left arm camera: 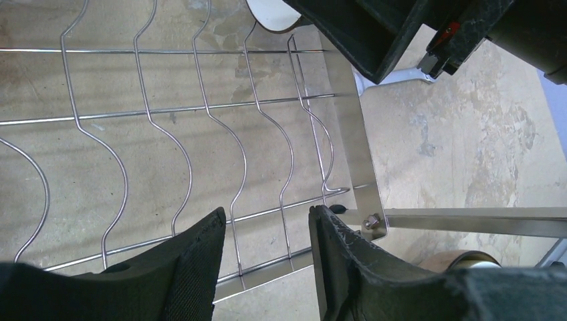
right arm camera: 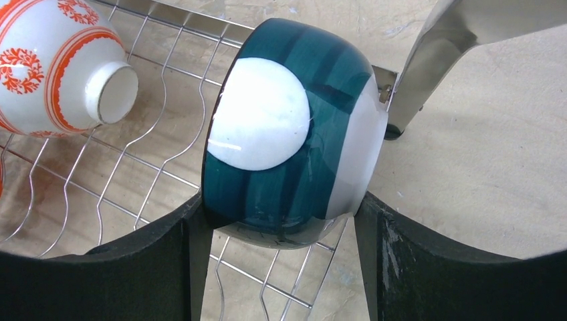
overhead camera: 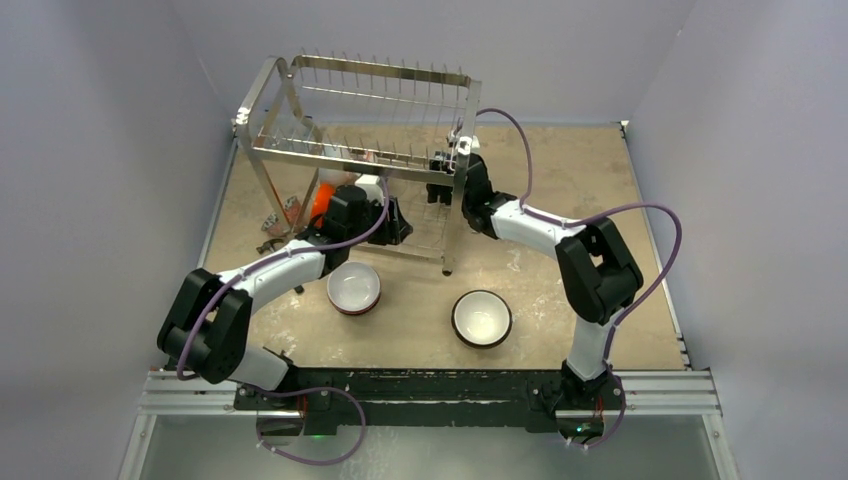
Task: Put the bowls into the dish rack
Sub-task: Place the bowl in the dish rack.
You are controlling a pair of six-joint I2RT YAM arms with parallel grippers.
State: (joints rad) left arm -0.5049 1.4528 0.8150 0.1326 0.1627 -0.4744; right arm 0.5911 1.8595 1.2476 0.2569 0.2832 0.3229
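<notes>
- Right fingers (right arm camera: 167, 267) pinch a teal bowl (right arm camera: 294, 134) over the dish rack (right arm camera: 455, 33); its glossy sides may slip.
- Left fingers (left arm camera: 194, 261), spread and empty, could snag rack wires.

bowls (overhead camera: 353, 288) 5 | dish rack (overhead camera: 380, 70) 1 | robot arms (overhead camera: 270, 265) 2

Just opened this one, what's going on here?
The right gripper holds a teal bowl on its side between its fingers, over the lower wire shelf of the dish rack, next to a red-and-white bowl lying there. The left gripper hangs open and empty over the same shelf. A near-left bowl and a near-right bowl sit on the table.
</notes>
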